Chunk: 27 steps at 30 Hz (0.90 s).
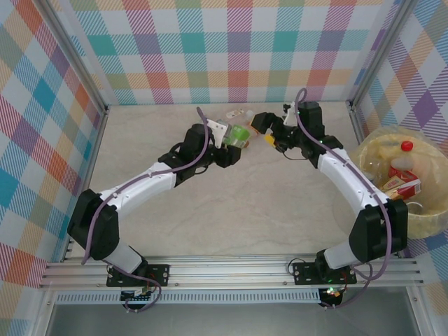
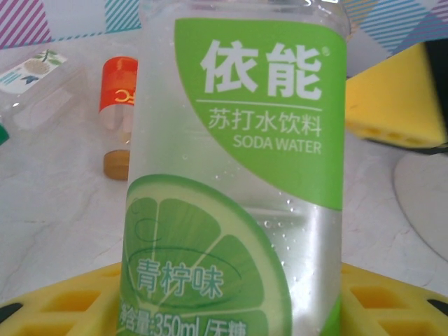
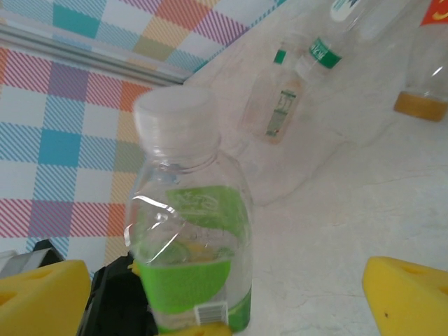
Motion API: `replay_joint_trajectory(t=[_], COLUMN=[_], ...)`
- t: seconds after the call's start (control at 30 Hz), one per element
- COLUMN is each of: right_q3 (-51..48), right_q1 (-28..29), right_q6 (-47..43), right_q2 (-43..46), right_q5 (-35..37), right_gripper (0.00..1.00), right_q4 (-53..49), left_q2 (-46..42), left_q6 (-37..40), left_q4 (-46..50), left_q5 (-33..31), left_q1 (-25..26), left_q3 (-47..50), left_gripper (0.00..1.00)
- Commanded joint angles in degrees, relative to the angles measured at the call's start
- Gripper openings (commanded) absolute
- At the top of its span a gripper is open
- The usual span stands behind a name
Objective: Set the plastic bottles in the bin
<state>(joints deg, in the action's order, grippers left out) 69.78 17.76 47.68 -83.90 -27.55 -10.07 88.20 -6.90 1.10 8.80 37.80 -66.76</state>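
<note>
Fingers of the left gripper (image 1: 235, 142) clasp an upright green-labelled bottle (image 1: 241, 134) near the middle of the tabletop's (image 1: 210, 203) far edge; the right gripper (image 1: 269, 135) sits just beside it, yellow pads (image 3: 409, 297) spread wide, gripping nothing; clear bottles (image 1: 234, 114) lie closer to that far edge; the bin (image 1: 422, 222) stands by the right edge, red-labelled bottles (image 1: 402, 173) inside.

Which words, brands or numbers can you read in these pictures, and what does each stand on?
"依能": on the green-label bottle
"苏打水饮料": same label
"SODA WATER": same label
"青柠味": same label
"350ml": same label, line cut off at the picture's edge
On the orange-label bottle: print too blurred.
On the far bottles, right wrist view: labels too small.
</note>
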Motion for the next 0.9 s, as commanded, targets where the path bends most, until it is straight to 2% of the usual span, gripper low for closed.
replay_joint_trajectory(t=[0.0, 0.17, 0.43, 0.63, 0.87], right_q3=[2.66, 4.9, 4.84, 5.12, 4.03], right_q1=[1.45, 2.87, 3.29, 3.88, 3.92], right_q6=[1.74, -0.04, 0.52, 0.01, -2.04], right_q2=[-1.62, -3.6, -4.5, -4.92, -2.94], right_q5=[-3.63, -5.33, -4.13, -4.57, -0.99], right_gripper=[1.0, 0.99, 0.83, 0.77, 0.65], right_q4=[3.97, 2.89, 1.2, -0.03, -1.44], left_q2=[-1.9, -1.28, -1.02, 0.32, 1.95], left_q6=[-0.86, -0.62, -1.96, -2.41, -1.8], left_q4=[-2.14, -2.13, -4.81, -6.11, -4.28], left_q5=[2.83, 3.93, 6.61, 8.63, 9.92], left_q1=[1.21, 1.91, 1.9, 1.92, 1.92], left_q3=[0.55, -1.04, -1.24, -2.17, -3.72], left_gripper=[0.46, 0.45, 0.45, 0.44, 0.44])
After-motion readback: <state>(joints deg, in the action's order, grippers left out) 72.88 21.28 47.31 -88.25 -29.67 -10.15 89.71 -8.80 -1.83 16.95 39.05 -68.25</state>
